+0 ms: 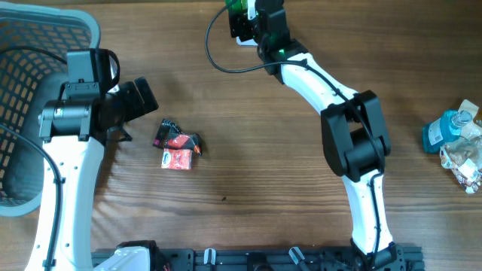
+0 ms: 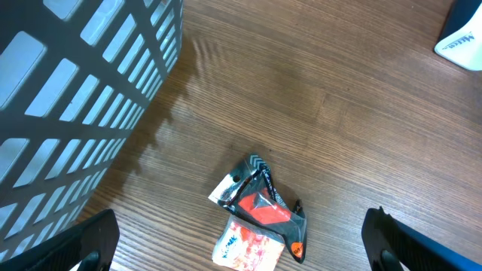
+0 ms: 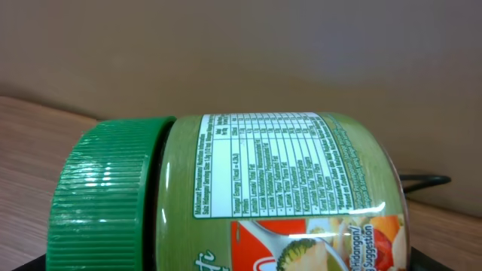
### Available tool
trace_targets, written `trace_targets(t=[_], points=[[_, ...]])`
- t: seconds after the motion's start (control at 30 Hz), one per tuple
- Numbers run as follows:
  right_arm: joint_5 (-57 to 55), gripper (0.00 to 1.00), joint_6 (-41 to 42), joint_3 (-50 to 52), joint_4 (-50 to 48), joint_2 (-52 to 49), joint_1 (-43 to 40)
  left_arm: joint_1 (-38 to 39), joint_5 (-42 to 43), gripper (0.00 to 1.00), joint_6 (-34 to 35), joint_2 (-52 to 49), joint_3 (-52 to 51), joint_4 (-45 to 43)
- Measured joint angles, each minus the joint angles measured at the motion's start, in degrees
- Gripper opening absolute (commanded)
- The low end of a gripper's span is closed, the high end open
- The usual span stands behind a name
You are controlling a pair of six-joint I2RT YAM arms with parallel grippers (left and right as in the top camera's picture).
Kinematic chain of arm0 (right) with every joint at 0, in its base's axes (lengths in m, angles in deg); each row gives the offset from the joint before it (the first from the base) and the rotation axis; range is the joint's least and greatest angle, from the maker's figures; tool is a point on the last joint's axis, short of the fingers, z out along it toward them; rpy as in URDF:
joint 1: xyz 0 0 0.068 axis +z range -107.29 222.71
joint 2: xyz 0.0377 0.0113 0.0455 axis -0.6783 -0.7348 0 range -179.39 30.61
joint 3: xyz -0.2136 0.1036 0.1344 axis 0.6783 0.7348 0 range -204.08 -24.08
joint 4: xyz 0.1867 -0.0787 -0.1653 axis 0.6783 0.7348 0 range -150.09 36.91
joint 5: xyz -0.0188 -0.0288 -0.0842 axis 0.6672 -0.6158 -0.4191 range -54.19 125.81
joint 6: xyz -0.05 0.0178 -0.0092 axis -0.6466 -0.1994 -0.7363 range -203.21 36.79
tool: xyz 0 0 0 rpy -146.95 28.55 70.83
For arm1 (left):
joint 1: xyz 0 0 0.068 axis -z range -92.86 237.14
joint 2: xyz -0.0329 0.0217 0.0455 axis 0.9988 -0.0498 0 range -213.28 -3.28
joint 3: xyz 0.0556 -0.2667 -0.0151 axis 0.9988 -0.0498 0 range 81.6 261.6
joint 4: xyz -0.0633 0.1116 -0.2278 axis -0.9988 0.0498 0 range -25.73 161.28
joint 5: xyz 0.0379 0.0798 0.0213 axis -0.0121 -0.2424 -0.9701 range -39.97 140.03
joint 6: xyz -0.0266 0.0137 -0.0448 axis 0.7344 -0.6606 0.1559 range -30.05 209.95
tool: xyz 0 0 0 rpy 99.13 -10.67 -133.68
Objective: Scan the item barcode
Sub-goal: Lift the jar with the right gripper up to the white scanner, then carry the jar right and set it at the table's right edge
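Note:
My right gripper (image 1: 250, 21) is at the far edge of the table, shut on a green jar (image 3: 279, 188) with a ribbed green lid (image 3: 102, 196). The jar lies sideways in the right wrist view, nutrition label up, and no barcode shows on this side. In the overhead view only a bit of the jar (image 1: 236, 7) shows. A white device (image 1: 244, 40) sits just below that gripper. My left gripper (image 1: 129, 115) is open with nothing between its fingers (image 2: 86, 242), hovering over a black-and-red packet (image 2: 263, 202) and a small white-and-red packet (image 2: 248, 245).
A grey slatted basket (image 1: 30, 53) fills the left edge, and its wall (image 2: 83, 90) is close to the left gripper. A blue bottle (image 1: 444, 129) and a clear bag (image 1: 467, 162) lie at the far right. A black cable (image 1: 226, 66) loops near the right arm.

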Motion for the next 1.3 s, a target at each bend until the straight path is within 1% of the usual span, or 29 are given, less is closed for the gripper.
trace_targets(t=[0.2,0.6,0.67,0.77,0.9,1.0,1.07,1.13,1.23,1.27,1.3], points=[[-1.1,0.75,-0.4,0.0,-1.1,-1.9,-0.2,0.0,0.0,1.0,0.0,0.0,0.0,0.0],[-1.6,0.76,-0.5,0.0,-2.4,-2.1,-0.2,0.0,0.0,1.0,0.0,0.0,0.0,0.0],[-1.6,0.76,-0.5,0.0,-2.8,-2.4,-0.2,0.0,0.0,1.0,0.0,0.0,0.0,0.0],[-2.9,0.72,-0.6,0.0,-1.8,-2.7,-0.2,0.0,0.0,1.0,0.0,0.0,0.0,0.0],[-6.3,0.7,-2.1,0.0,5.2,-2.4,0.2,0.0,0.0,1.0,0.0,0.0,0.0,0.0],[-8.6,0.72,-3.7,0.0,11.5,0.7,0.8,0.0,0.0,1.0,0.0,0.0,0.0,0.0],[-9.8,0.76,-3.8,0.0,15.0,5.2,1.1,0.0,0.0,1.0,0.0,0.0,0.0,0.0],[-11.9,0.82,-3.4,0.0,21.5,12.7,1.2,0.0,0.0,1.0,0.0,0.0,0.0,0.0],[-16.4,0.82,0.1,-0.3,31.4,24.0,1.0,0.0,0.0,1.0,0.0,0.0,0.0,-0.1],[-18.0,0.82,2.0,-0.7,36.2,27.4,0.8,0.0,0.0,1.0,0.0,0.0,0.0,0.0],[-19.9,0.82,5.6,-1.0,43.2,31.5,0.1,0.0,0.0,1.0,0.0,0.0,0.0,0.0]])
